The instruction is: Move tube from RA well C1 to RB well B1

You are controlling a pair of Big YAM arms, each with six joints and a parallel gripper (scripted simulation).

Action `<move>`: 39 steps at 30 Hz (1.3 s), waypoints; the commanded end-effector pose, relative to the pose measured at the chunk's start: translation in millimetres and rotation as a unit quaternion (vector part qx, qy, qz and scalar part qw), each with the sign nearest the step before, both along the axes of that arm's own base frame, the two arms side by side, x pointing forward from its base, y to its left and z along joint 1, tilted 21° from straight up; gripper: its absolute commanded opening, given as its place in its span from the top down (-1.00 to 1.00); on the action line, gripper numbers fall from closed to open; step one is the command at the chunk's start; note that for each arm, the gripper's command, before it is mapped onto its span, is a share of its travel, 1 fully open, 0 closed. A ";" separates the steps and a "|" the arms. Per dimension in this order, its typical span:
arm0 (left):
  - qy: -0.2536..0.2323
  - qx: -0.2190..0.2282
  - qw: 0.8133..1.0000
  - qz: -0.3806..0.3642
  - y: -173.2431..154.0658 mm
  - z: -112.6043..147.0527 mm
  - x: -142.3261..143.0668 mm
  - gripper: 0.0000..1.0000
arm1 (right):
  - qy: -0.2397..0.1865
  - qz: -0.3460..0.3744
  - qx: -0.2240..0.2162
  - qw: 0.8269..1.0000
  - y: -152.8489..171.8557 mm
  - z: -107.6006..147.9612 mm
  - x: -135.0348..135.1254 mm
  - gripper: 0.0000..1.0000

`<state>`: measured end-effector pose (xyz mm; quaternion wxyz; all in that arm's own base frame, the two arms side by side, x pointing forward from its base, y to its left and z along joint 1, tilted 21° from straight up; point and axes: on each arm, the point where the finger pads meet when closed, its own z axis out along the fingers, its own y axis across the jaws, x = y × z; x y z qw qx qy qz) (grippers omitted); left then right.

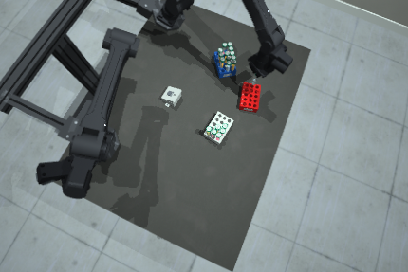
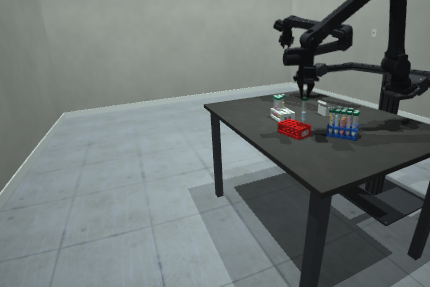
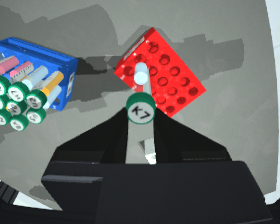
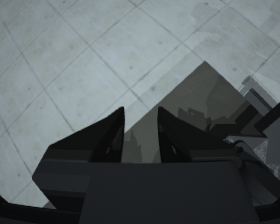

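Note:
My left gripper (image 1: 253,76) (image 2: 305,94) (image 3: 140,113) is shut on a clear tube with a green cap marked K7 (image 3: 140,109). The tube also shows in the exterior view (image 2: 304,112), hanging upright above the table. In the left wrist view its lower end overlaps the red rack. The blue rack RA (image 1: 229,75) (image 2: 343,136) (image 3: 70,70) holds several green-capped tubes. The white rack RB (image 1: 229,125) (image 2: 276,116) has several green-capped tubes at one end and unfilled wells at the other; well names are unreadable. My right gripper (image 4: 141,113) is open and empty, away from the racks.
A red rack (image 1: 250,110) (image 2: 293,130) (image 3: 188,102) without visible tubes stands close to the blue and white racks. A small white box (image 1: 172,93) (image 2: 323,108) stands nearer the arms' bases; no lit lamp is discernible.

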<state>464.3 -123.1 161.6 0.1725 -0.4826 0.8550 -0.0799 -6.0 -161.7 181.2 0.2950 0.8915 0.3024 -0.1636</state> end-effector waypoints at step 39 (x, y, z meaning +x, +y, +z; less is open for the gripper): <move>0.010 0.003 1.000 0.002 6.5 -24.5 6.6 1.00 | -0.004 0.000 -0.016 1.000 -2.3 16.1 0.5 0.40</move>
